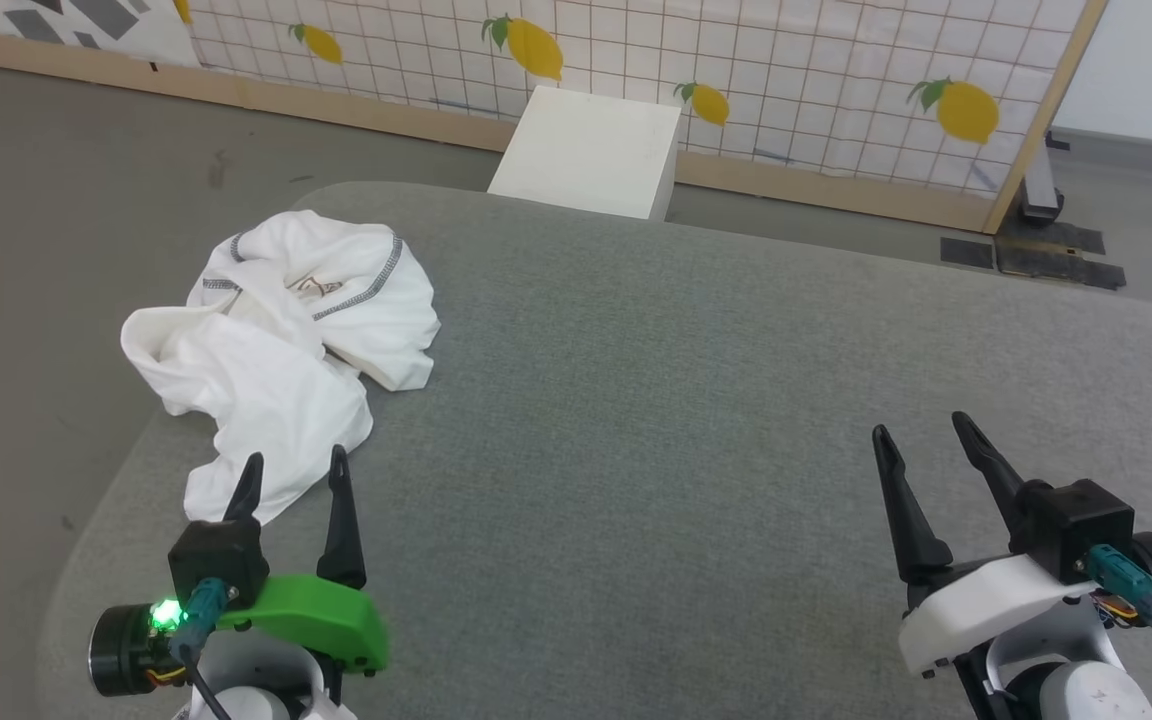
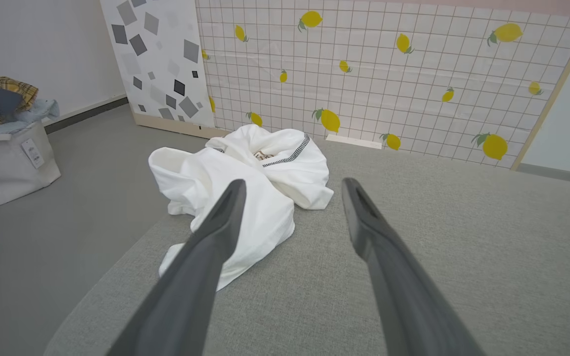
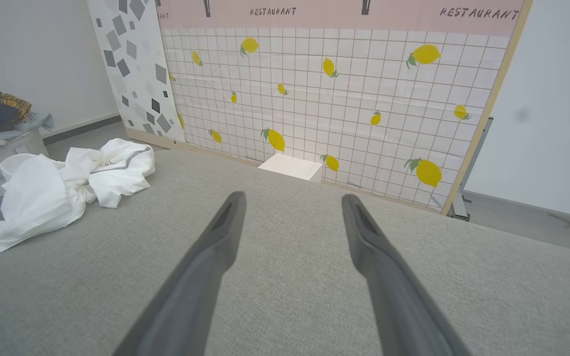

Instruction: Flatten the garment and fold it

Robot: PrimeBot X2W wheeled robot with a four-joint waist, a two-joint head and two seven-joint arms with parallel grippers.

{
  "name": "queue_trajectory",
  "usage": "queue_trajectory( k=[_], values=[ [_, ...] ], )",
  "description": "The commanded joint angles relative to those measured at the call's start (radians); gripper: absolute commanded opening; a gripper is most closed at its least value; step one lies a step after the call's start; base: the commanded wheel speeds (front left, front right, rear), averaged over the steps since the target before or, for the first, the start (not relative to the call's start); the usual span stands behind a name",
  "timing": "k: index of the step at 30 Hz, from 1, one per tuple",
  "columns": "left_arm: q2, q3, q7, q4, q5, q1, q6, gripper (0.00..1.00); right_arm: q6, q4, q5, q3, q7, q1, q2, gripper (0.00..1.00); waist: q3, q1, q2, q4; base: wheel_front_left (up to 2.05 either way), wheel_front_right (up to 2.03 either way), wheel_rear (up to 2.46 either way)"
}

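Note:
The garment [image 1: 276, 350], a white shirt with grey-stitched seams, lies crumpled in a heap at the left edge of the grey padded table [image 1: 686, 400]. Part of it hangs slightly over that edge. The heap also appears ahead in the left wrist view as the garment [image 2: 245, 183] and far to the left in the right wrist view as the garment [image 3: 62, 188]. My left gripper [image 1: 296, 468] is open, its fingertips just short of the heap's near end, holding nothing. At the lower right my right gripper [image 1: 926, 428] is open over bare table, far from the cloth.
A white box [image 1: 591, 150] stands on the floor behind the table's far edge, against a lemon-patterned panel [image 1: 836, 80]. A bag piled with clothes [image 2: 3, 143] sits on the floor to the left. The table's left corner is rounded.

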Motion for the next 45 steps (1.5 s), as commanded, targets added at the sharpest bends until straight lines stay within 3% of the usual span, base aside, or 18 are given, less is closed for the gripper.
queue_trajectory(
  k=[1,28,45],
  values=[
    [0.011,-0.003,-0.013,0.000,-0.008,0.008,0.010,1.00,-0.001,-0.007,0.009,0.001,0.002,0.014,0.000,1.00,0.000,0.0000,0.0000,0.010,0.00,0.00,0.00],
    [0.051,-0.048,-0.059,-0.001,-0.080,0.011,0.062,1.00,-0.001,-0.017,0.051,0.009,-0.009,0.025,0.000,1.00,0.002,0.0000,0.0000,0.121,0.00,0.00,0.00],
    [0.078,-0.078,-0.057,-0.053,-0.117,0.031,0.125,1.00,-0.001,-0.021,0.081,0.014,-0.011,0.030,0.001,1.00,0.005,0.0000,0.0000,0.185,0.00,0.00,0.00]
  ],
)
